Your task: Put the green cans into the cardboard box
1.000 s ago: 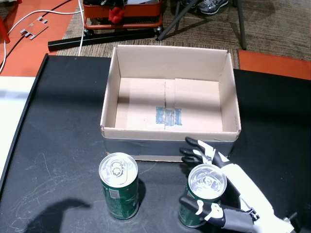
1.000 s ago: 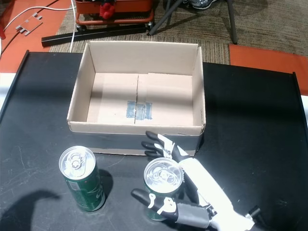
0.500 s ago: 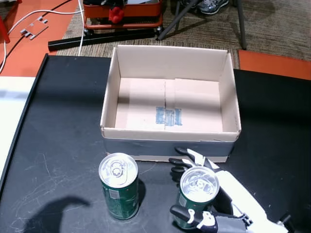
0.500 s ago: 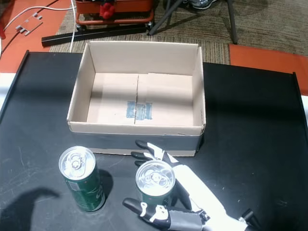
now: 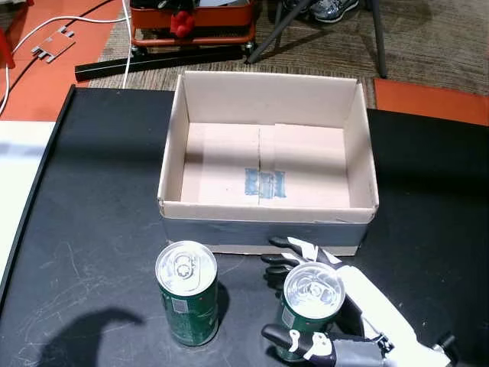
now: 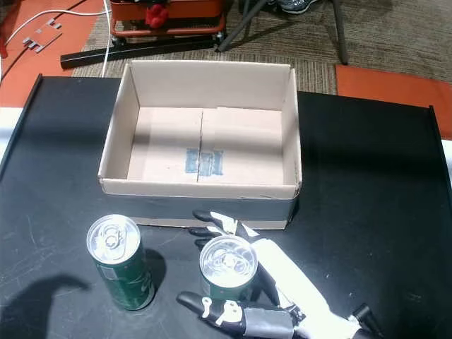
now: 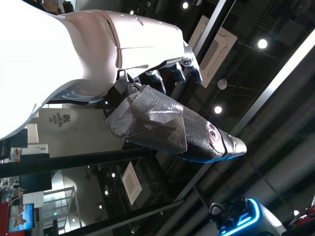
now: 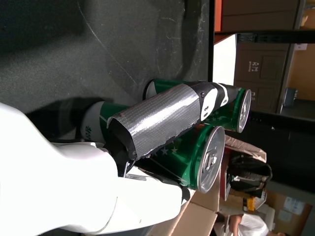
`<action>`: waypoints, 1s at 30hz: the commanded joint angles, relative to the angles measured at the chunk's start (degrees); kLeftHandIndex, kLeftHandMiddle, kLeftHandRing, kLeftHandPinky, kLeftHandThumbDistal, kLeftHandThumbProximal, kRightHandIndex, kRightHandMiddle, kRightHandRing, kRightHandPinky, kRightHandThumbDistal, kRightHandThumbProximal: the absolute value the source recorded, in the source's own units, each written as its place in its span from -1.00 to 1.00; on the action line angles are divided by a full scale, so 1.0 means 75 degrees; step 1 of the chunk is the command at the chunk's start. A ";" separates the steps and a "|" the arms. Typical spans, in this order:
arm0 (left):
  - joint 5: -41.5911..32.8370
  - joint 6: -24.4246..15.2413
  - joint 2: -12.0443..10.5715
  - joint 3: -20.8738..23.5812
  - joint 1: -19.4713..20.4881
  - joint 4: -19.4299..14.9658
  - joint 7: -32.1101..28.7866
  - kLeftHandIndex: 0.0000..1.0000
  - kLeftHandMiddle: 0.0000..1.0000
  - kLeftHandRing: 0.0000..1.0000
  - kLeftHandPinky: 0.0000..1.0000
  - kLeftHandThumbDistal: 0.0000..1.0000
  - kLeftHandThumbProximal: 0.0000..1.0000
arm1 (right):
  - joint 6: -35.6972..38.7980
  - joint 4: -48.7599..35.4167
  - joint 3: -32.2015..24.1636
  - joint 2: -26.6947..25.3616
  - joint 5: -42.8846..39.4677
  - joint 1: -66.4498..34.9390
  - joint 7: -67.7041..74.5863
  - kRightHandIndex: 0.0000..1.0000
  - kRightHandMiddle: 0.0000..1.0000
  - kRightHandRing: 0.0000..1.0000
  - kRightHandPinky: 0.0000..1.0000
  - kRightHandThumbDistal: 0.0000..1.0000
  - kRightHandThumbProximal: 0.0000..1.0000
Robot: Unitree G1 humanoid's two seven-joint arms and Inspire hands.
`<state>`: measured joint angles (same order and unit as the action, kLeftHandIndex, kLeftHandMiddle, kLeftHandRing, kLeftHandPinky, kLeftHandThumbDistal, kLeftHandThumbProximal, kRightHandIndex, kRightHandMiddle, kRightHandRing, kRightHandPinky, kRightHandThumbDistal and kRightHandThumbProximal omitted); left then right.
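So the right hand [image 5: 336, 336] has its fingers and thumb open around the near-right can [image 5: 309, 306], which stands upright on the black table [image 5: 92, 214] just in front of the cardboard box [image 5: 267, 210]. The box lies straight beyond the can, so my guess is the next move is grip, lift, then carry it in over the near wall. The box is empty (just tape on the floor). The other can [image 5: 186, 302] stands upright to the left, apart from the hand. The left hand [image 7: 162, 118] is off the table, holding nothing, fingers loosely curled.
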<state>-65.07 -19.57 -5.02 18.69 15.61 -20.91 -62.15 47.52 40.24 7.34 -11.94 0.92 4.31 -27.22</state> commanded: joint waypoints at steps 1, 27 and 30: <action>-0.0010 -0.0006 -0.0149 0.0032 0.0081 -0.0107 0.0043 0.28 0.54 0.76 0.71 0.74 0.14 | 0.0092 0.0099 -0.0005 -0.0011 -0.0040 -0.0006 -0.0022 0.51 0.61 0.70 0.86 1.00 0.00; -0.0032 0.0006 -0.0171 0.0019 0.0126 -0.0155 0.0030 0.29 0.55 0.77 0.72 0.82 0.21 | -0.0034 0.0497 0.0011 0.0120 -0.0352 0.0084 -0.0450 0.54 0.55 0.62 0.79 1.00 0.00; -0.0077 0.0062 -0.0146 0.0016 0.0136 -0.0159 0.0019 0.30 0.55 0.78 0.73 0.87 0.27 | -0.0023 0.0565 -0.0003 0.0148 -0.0395 0.0102 -0.0494 0.51 0.53 0.60 0.77 1.00 0.00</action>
<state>-65.07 -19.46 -5.07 18.63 15.76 -21.56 -62.12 47.50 43.96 7.49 -11.18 -1.72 4.88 -30.57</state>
